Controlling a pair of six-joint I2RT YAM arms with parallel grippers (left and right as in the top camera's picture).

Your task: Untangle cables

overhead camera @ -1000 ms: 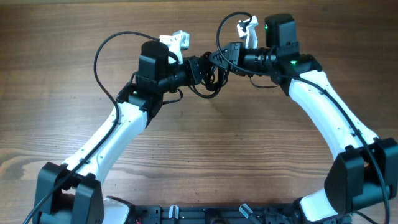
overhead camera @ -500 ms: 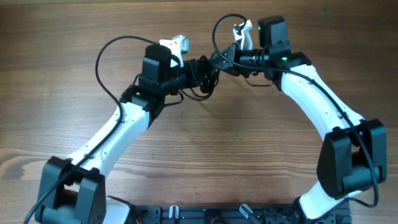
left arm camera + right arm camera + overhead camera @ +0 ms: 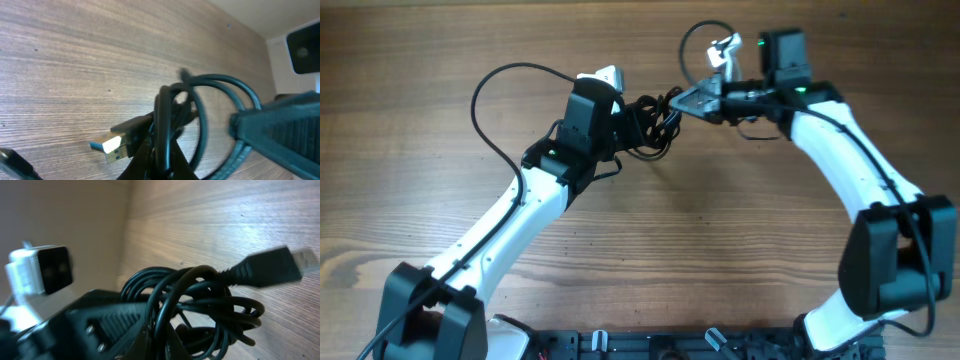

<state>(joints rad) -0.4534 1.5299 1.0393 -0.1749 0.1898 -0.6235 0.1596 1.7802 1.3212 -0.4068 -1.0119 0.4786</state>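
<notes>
Though tangled, cables (image 3: pixel 197 271) clamped by left claw (image 3: pixel 642 113), right claw (image 3: pixel 682 102), w/ USB plug (image 3: pixel 265 265) free

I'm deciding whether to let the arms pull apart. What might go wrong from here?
The left hand and right hand grip the same tight coil of cables; pulling apart may cinch loops into a knot. The free USB plug may snag on a loop.
</notes>
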